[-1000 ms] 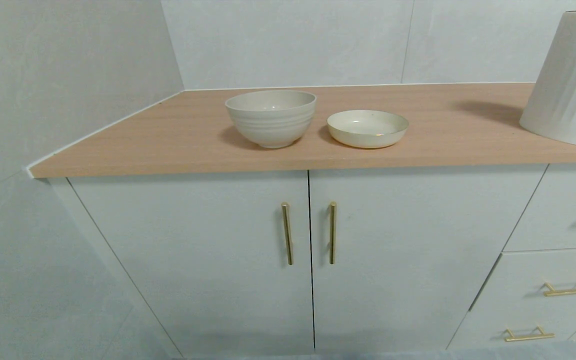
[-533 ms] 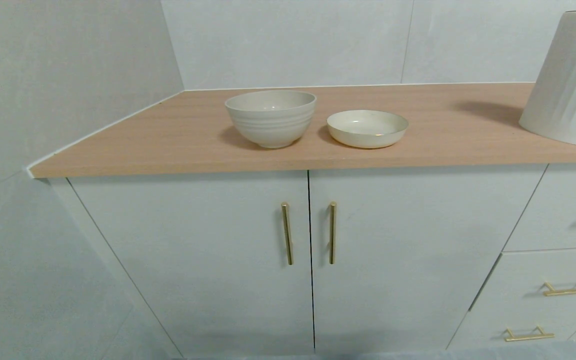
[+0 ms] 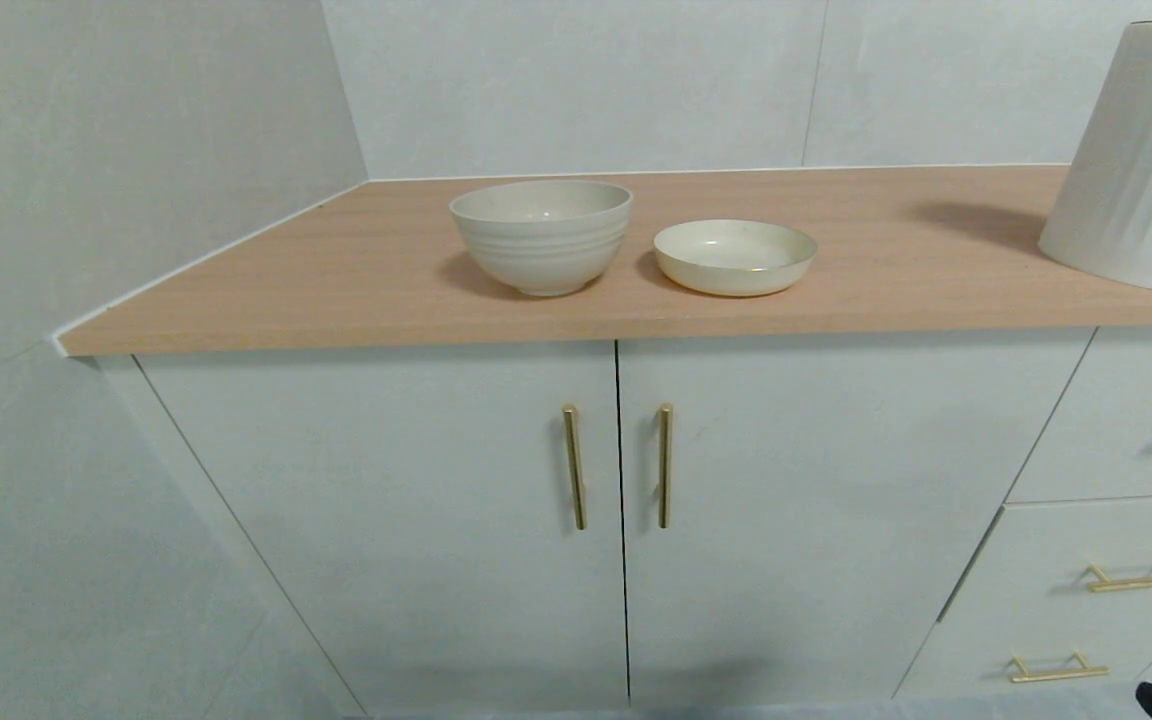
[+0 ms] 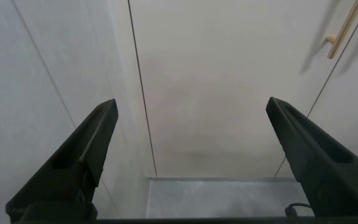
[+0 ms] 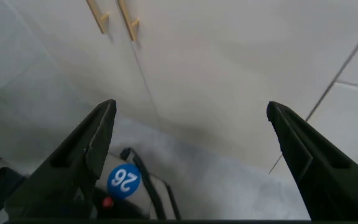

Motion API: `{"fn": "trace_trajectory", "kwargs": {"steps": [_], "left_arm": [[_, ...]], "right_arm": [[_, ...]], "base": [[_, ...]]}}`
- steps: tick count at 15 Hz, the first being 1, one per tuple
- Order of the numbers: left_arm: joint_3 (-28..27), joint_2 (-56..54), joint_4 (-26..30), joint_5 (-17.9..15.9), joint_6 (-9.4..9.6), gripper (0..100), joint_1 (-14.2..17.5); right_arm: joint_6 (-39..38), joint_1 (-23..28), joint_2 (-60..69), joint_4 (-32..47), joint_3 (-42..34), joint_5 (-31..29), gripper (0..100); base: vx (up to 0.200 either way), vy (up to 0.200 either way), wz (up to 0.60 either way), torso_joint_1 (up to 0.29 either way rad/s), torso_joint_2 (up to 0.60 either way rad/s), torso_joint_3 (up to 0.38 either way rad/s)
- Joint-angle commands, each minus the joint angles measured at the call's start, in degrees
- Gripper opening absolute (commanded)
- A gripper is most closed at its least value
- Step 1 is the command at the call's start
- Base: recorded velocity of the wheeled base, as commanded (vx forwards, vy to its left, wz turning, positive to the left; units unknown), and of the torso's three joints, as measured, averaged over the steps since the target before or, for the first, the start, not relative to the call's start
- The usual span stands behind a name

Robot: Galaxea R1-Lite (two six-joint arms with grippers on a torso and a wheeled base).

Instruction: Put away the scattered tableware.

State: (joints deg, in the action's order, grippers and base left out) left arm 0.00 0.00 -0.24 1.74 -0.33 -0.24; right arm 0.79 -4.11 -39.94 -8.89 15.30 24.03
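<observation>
Nearest us, our left gripper hangs low before the white cabinet doors, fingers spread wide and holding nothing. Our right gripper is likewise wide open and empty, low by the drawers on the right. Above the closed doors, on the wooden desk, we see the deep bowl and, just to its right and not touching it, the shallow dish. At the far right stands a ribbed white shade.
</observation>
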Motion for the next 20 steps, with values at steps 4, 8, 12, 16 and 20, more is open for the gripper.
{"fn": "trace_trajectory", "kwargs": {"steps": [4,8,12,16,20], "left_arm": [[0.00,0.00,-0.02,0.01,-0.02,100,-0.02],[0.00,0.00,-0.02,0.01,-0.02,100,-0.02],[0.00,0.00,-0.02,0.01,-0.02,100,-0.02],[0.00,0.00,-0.02,0.01,-0.02,100,-0.02],[0.00,0.00,-0.02,0.01,0.07,100,-0.02]], "right_arm": [[-0.18,-7.14,-17.46,-0.43,7.11,0.05,100],[-1.06,-14.52,-28.88,-2.45,16.08,-0.21,100],[-1.06,-20.33,-39.69,-2.45,25.66,-1.62,100],[-6.07,-27.53,-47.69,-2.45,32.16,-1.97,100],[-8.44,-28.59,-54.11,-8.34,34.97,-1.88,100]], "base": [[0.000,0.000,0.00,0.000,0.00,0.000],[0.000,0.000,0.00,0.000,0.00,0.000],[0.000,0.000,0.00,0.000,0.00,0.000],[0.000,0.000,0.00,0.000,0.00,0.000],[0.000,0.000,0.00,0.000,0.00,0.000]]}}
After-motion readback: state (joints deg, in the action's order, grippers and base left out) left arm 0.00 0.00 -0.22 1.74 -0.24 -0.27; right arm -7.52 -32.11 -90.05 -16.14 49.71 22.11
